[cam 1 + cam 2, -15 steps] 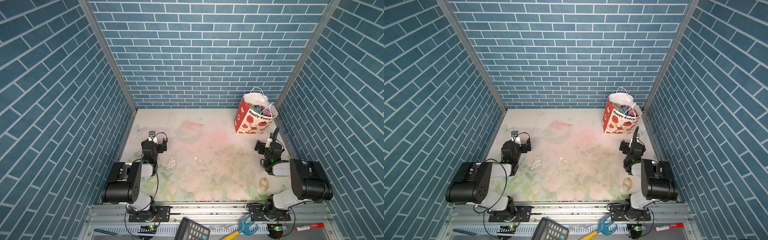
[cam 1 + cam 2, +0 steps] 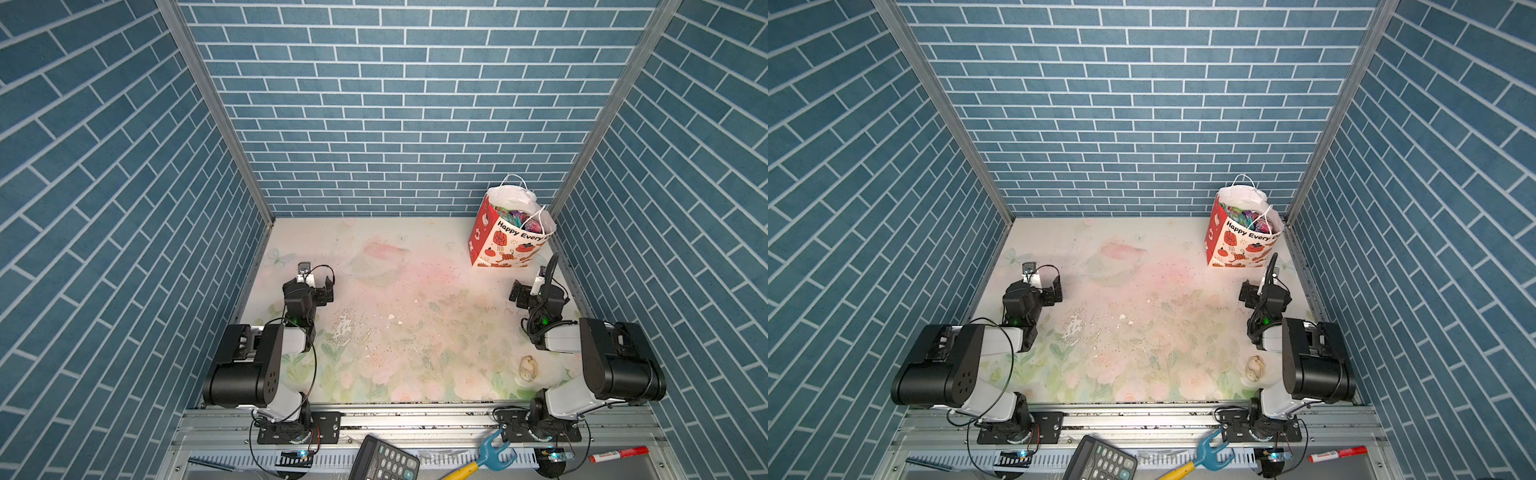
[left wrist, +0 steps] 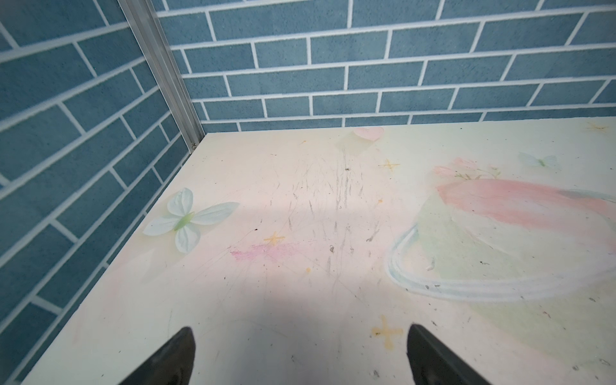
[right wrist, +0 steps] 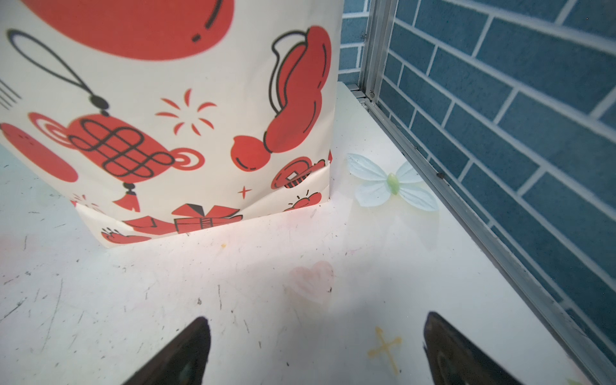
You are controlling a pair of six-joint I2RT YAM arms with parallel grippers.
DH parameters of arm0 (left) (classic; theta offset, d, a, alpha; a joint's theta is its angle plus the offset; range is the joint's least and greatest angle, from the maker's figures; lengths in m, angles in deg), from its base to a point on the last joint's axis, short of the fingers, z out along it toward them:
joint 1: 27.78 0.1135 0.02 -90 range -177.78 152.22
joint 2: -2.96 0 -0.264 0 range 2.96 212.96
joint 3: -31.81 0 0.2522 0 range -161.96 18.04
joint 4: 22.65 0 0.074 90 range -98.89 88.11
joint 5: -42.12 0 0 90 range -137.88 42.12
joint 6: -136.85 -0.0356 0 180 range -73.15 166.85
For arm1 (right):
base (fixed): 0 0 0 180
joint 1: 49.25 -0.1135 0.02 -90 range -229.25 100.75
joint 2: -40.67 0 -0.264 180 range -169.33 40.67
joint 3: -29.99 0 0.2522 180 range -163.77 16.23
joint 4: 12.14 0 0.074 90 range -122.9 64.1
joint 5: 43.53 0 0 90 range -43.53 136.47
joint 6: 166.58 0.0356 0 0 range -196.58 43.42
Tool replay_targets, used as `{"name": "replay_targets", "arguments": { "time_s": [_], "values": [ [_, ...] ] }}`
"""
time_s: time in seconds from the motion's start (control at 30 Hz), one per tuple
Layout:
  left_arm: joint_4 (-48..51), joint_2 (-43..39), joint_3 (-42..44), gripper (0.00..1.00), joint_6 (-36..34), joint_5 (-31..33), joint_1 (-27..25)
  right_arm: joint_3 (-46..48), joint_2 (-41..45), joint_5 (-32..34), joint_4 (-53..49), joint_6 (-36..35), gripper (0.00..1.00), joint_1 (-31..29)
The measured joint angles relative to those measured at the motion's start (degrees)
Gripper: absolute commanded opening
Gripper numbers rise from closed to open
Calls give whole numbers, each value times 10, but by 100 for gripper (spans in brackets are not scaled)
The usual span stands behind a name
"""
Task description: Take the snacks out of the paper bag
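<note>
In both top views the paper bag (image 2: 505,245) stands upright in the far right corner of the table (image 2: 395,332), mouth open, with the snacks (image 2: 517,217) showing as a crinkly teal, purple and green heap inside its rim. No packet lies on the table, only a pale wristwatch (image 2: 528,368) near the right arm's base. So I judge that the task has not started and that every packet is still to come out. The left gripper (image 2: 309,286) sits low at the left side, well apart from the bag. The right gripper (image 2: 539,293) sits near the bag's front face without touching it.

In the left wrist view the left gripper's (image 3: 300,350) two dark fingertips stand wide apart over bare table with nothing between them. No bag appears here.

In the right wrist view the right gripper's (image 4: 316,343) fingertips are likewise spread and empty. The bag's printed front (image 4: 166,116) rises just ahead, its bottom edge on the table, beside a printed butterfly (image 4: 393,186).

Set against the top views of half a second ago, nothing differs: both arms, the bag and the wristwatch keep the same places.
</note>
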Motion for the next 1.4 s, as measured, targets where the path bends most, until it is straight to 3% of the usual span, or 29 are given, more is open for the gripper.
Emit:
{"name": "replay_targets", "arguments": {
  "time_s": [0.9, 1.07, 1.27, 1.4],
  "values": [
    [21, -2, -2, 100, -2, 2, 0, 0, 0, -5, -1, 0, 99, 0],
    [117, -45, -41, 100, 8, 49, 0, 0, 11, 0, -16, 0, 99, -5],
    [174, -136, -45, 100, 32, 158, -29, 0, 61, 14, -30, 0, 98, -17],
    [249, -193, -60, 100, 64, 195, -43, -5, 127, 44, -101, 5, 92, -22]
  ]
}}
